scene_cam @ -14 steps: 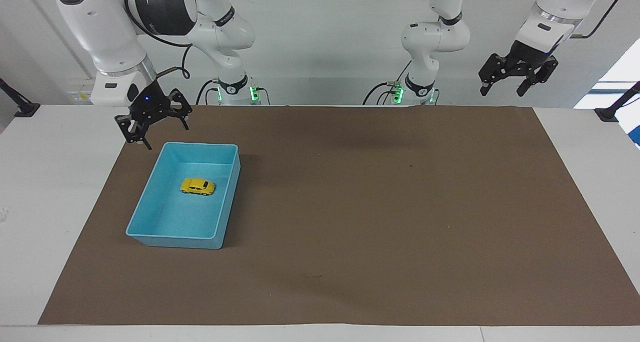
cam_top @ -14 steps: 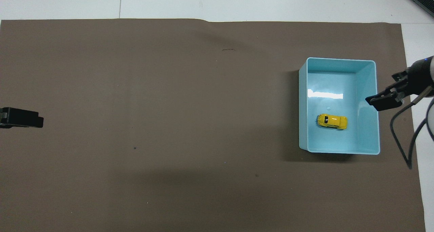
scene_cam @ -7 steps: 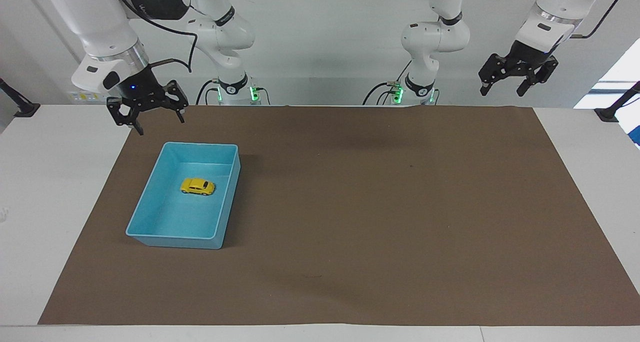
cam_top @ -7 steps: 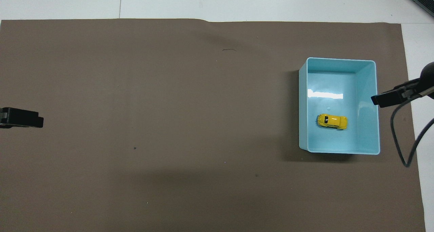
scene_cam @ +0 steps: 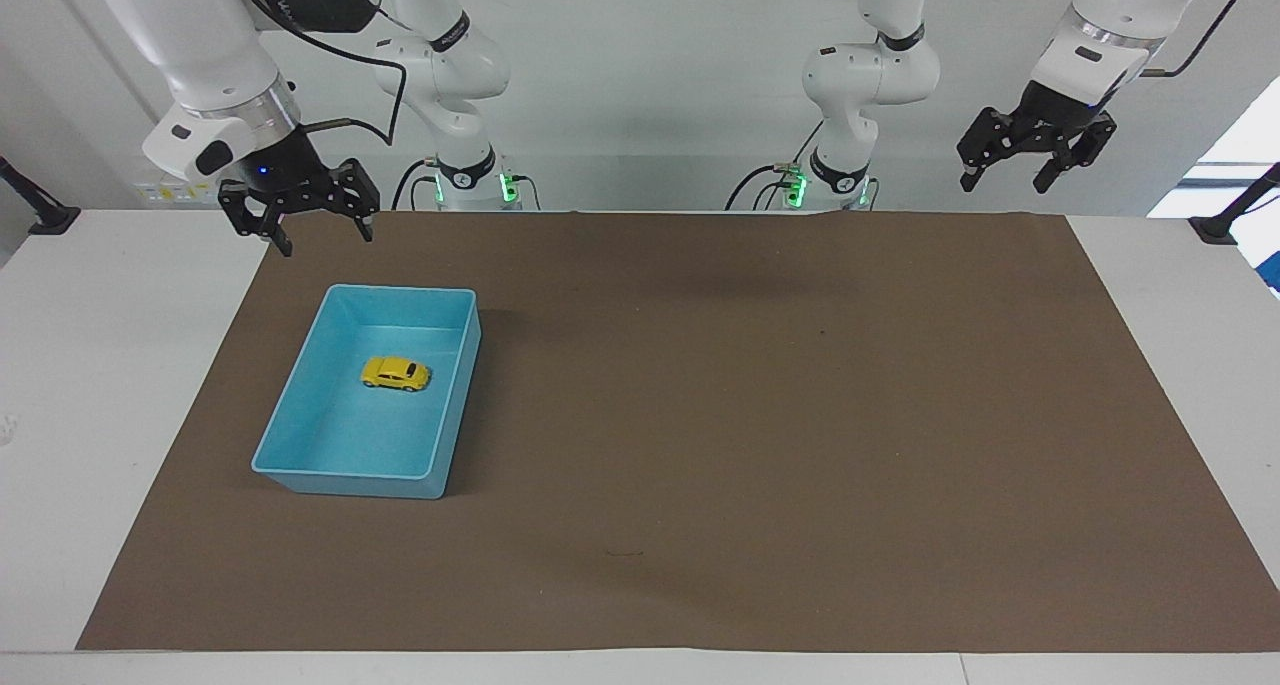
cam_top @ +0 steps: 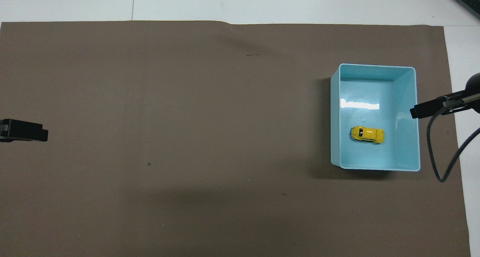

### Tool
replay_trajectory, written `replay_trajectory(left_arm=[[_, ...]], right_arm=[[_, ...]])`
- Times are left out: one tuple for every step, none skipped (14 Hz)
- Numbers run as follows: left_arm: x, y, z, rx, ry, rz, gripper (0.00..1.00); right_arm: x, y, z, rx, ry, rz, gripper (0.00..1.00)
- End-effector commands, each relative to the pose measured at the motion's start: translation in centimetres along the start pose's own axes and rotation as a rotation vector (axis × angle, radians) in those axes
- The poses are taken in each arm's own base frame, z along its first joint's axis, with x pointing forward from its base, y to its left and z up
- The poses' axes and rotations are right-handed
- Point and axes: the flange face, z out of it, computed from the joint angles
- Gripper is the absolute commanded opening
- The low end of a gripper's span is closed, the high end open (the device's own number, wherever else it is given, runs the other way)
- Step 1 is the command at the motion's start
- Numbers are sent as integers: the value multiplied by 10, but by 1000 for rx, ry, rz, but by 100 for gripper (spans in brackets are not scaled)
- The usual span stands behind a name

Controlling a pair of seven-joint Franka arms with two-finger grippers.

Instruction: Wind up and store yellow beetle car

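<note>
The yellow beetle car (scene_cam: 396,373) stands on its wheels on the floor of a light blue bin (scene_cam: 345,476), apart from the walls; it also shows in the overhead view (cam_top: 367,134) inside the bin (cam_top: 375,66). My right gripper (scene_cam: 325,241) is open and empty, raised in the air near the bin's outer long side. It also shows in the overhead view (cam_top: 423,110). My left gripper (scene_cam: 1010,180) is open and empty, and waits raised at the left arm's end of the table; it also shows in the overhead view (cam_top: 24,130).
A brown mat (scene_cam: 760,415) covers most of the white table (scene_cam: 90,365). The bin stands on it toward the right arm's end. A black cable (cam_top: 437,152) hangs from the right arm beside the bin.
My right gripper has risen and drawn back from the bin's corner toward the robots, turning level. The car, the bin and the left gripper have not moved.
</note>
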Motion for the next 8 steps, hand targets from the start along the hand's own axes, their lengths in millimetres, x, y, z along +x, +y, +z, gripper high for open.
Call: replay_trajectory(left_arm=[[-1, -3, -4, 10, -1, -2, 100], [-1, -3, -5, 10, 1, -2, 100], [-1, -3, -4, 10, -1, -2, 100], [-1, -3, -4, 10, -1, -2, 100], [-1, -3, -4, 10, -1, -2, 100], [-1, -3, -4, 10, -1, -2, 100], [-1, -3, -4, 10, -1, -2, 100], [-1, -3, -4, 10, -1, -2, 100]], right_arm=[[-10, 4, -16, 29, -10, 64, 100], [-11, 6, -17, 27, -14, 95, 100], [-11, 5, -16, 29, -17, 118, 100], [-11, 4, -16, 30, -20, 144, 100], [-11, 4, -16, 29, -21, 176, 100], [-12, 5, -17, 29, -19, 191, 100], [-12, 5, -17, 29, -19, 198, 100], [-11, 5, -17, 29, -18, 198, 100]])
